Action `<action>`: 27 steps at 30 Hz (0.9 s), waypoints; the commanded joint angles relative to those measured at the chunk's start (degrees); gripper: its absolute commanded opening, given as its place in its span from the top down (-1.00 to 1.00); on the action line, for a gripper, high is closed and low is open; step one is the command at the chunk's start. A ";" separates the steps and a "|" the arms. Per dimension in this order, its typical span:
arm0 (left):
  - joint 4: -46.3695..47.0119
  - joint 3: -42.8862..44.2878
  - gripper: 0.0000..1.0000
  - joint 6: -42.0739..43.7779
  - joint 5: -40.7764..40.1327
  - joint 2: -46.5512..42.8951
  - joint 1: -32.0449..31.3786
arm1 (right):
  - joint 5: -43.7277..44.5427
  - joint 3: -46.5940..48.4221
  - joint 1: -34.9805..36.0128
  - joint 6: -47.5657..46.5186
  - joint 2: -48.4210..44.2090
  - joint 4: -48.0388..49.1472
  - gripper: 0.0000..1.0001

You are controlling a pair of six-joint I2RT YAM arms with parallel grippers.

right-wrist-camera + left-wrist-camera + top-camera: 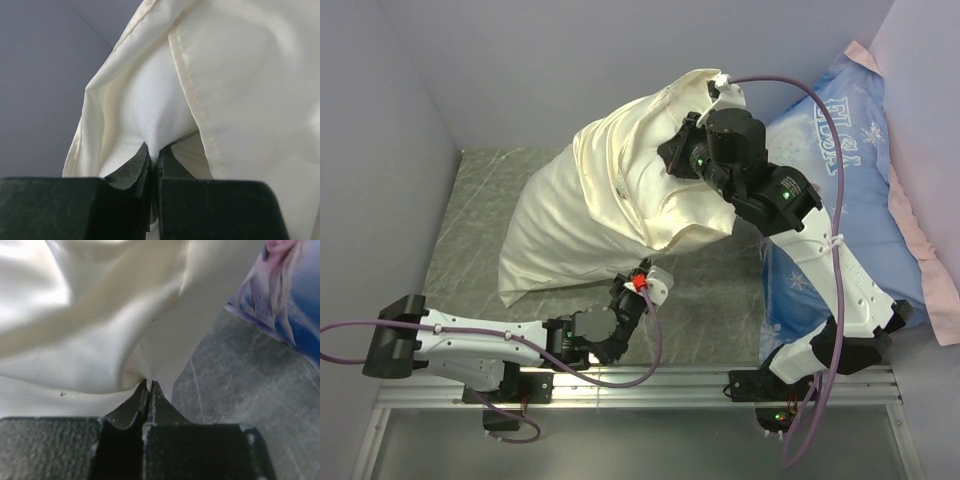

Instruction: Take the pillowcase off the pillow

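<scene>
The cream pillowcase (630, 170) is bunched over the raised upper right part of the white pillow (545, 240). The pillow's whiter lower end rests on the table at the left. My right gripper (682, 150) is held high at the bundle's upper right. In the right wrist view it (156, 150) is shut on white pillow fabric (145, 105) between the case's hemmed edges (250, 75). My left gripper (642, 282) is low at the bundle's near edge. In the left wrist view it (150, 384) is shut on a fold of cream pillowcase fabric (100, 340).
A blue ELSA-print pillow (840, 150) with a pink edge leans at the right, behind my right arm; it also shows in the left wrist view (285, 290). Grey walls close in the left and back. The marbled grey tabletop (470, 220) shows at the left. A metal rail (670, 385) runs along the near edge.
</scene>
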 commanded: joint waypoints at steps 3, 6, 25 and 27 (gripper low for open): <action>-17.61 1.70 0.99 -15.89 6.08 3.32 -0.82 | -0.43 6.49 0.64 -0.56 0.28 5.04 1.00; -22.98 0.82 0.99 -21.88 6.08 4.81 -1.35 | -0.16 9.21 0.64 -0.91 1.16 3.73 1.00; -40.57 1.60 0.74 -46.07 8.52 -9.83 -1.79 | 0.71 7.30 2.92 -1.52 -2.00 3.36 1.00; -41.35 3.27 0.20 -45.62 10.73 -12.49 -1.70 | 1.06 2.46 3.63 -1.09 -3.85 6.09 1.00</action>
